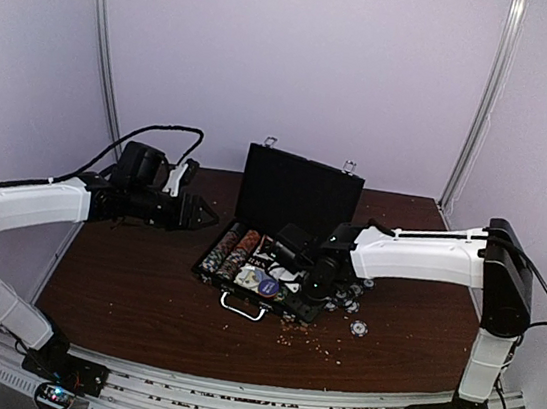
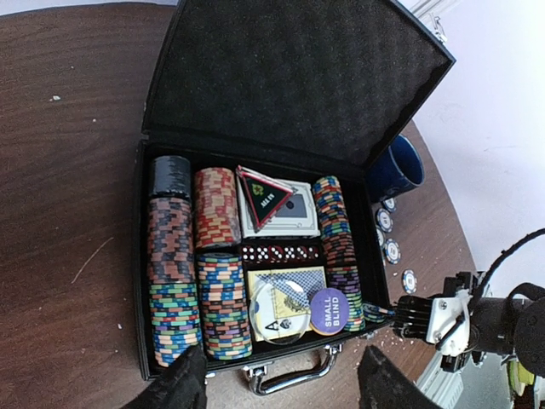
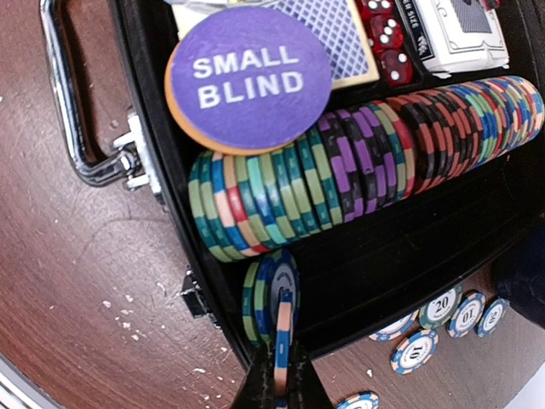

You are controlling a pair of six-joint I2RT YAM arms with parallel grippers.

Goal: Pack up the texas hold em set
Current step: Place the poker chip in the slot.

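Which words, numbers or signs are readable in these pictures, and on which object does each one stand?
"SMALL BLIND": on the purple disc in the case.
"20": on a loose chip on the table.
"SIZE": on the white card box; rest cut off.
Triangular token: "ALL IN".

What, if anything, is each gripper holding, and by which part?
Right gripper pinches a striped poker chip by its rim; left gripper is open, holding nothing.
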